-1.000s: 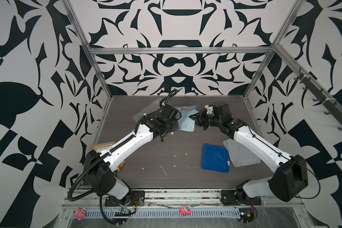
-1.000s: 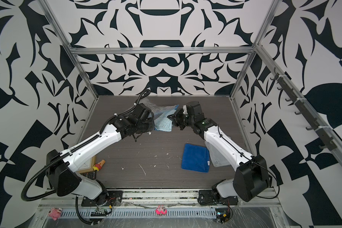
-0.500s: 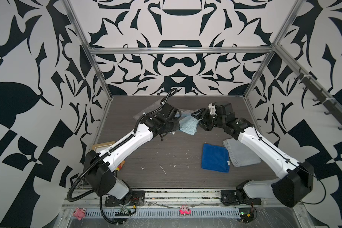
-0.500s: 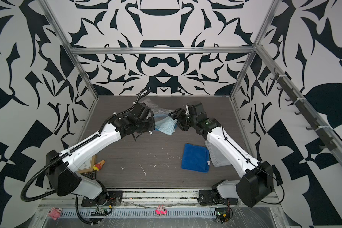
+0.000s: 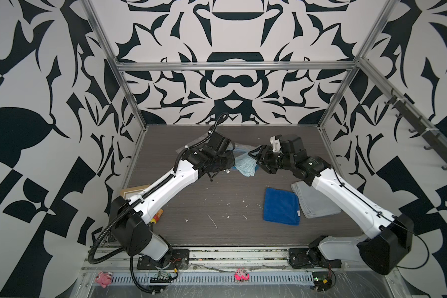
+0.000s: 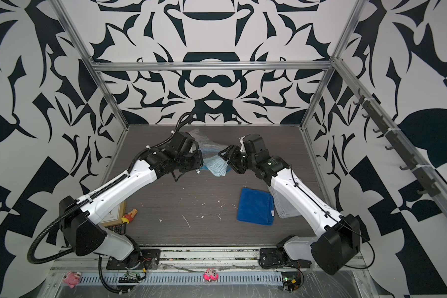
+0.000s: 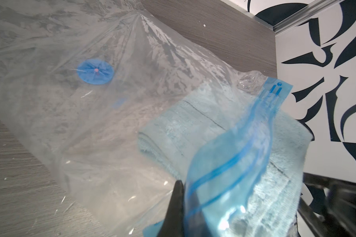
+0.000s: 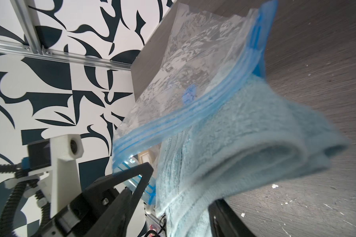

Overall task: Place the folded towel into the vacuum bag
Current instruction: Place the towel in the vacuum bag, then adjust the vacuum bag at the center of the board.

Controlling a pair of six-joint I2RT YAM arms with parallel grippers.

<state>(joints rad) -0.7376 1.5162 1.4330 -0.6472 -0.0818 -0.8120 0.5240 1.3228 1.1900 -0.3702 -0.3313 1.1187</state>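
The vacuum bag [image 7: 90,123] lies crinkled at the back of the table, its round blue valve cap [image 7: 95,71] facing up. My left gripper [image 7: 186,190] is shut on the bag's blue zip strip [image 7: 234,153] and holds the mouth lifted; in a top view the left gripper [image 5: 231,158] sits at the mouth's left side. The light-blue folded towel [image 8: 245,133] is partly inside the mouth and droops out of it [image 5: 245,166]. My right gripper [image 8: 182,184] stands open around the towel's hanging end, just right of the mouth [image 5: 254,158].
A dark blue folded towel [image 5: 281,206] and a grey folded towel [image 5: 315,203] lie on the table's right side under my right arm. A framed card [image 5: 133,192], a small toy [image 5: 158,215] and a calculator [image 6: 116,228] lie at the front left. White scraps dot the front middle.
My right gripper has opened. The light-blue towel now sags from the bag's mouth. The left gripper keeps its hold on the zip strip.
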